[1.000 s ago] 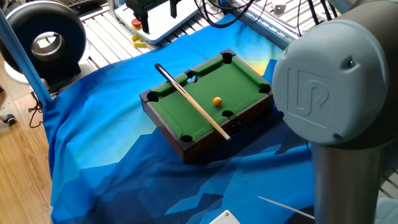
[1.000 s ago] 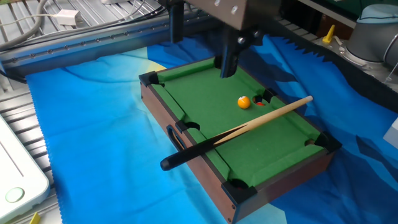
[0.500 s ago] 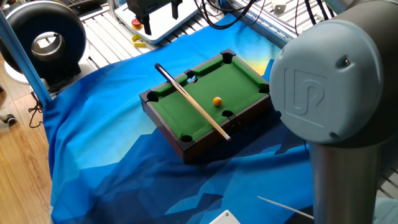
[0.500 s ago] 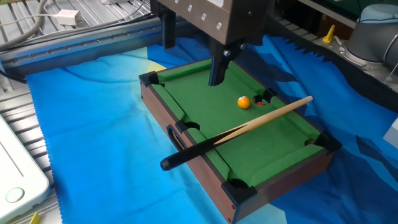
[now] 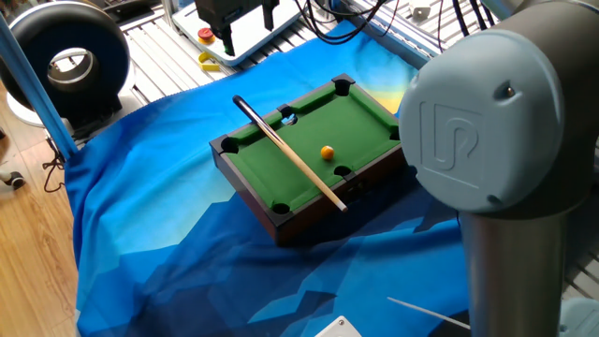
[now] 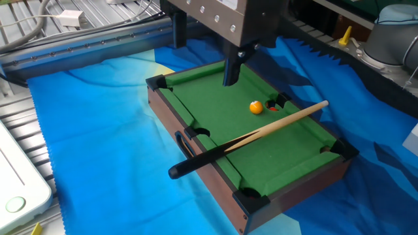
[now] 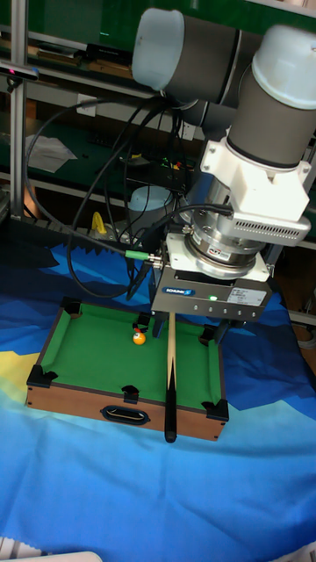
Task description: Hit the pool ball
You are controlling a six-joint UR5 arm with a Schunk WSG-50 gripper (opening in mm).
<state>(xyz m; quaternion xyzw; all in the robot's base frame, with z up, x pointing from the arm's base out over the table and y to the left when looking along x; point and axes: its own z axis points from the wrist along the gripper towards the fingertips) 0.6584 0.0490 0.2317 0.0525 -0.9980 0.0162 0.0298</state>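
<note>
The pool ball (image 6: 256, 108) is a small orange sphere on the green felt of the mini pool table (image 6: 215, 117), close to a side pocket. It also shows in the first fixed view, pool ball (image 5: 327, 152), and in the tall view, pool ball (image 7: 139, 338). A wooden cue (image 6: 261, 134) lies across the table, its black butt overhanging the near rail. My gripper (image 6: 204, 65) hangs open over the table's far end with nothing between its fingers. One finger (image 6: 230, 68) hangs well above the felt, a short way from the ball.
A blue cloth (image 5: 159, 234) covers the table under the game. Behind it stand a red button (image 5: 205, 36), a black ring-shaped device (image 5: 65, 56) and a white tray (image 6: 16, 189). My arm's big grey joint (image 5: 496, 122) blocks the right of one fixed view.
My gripper has slid a little along the table's far end, away from the ball, mostly in the first half second. Ball and cue have not moved.
</note>
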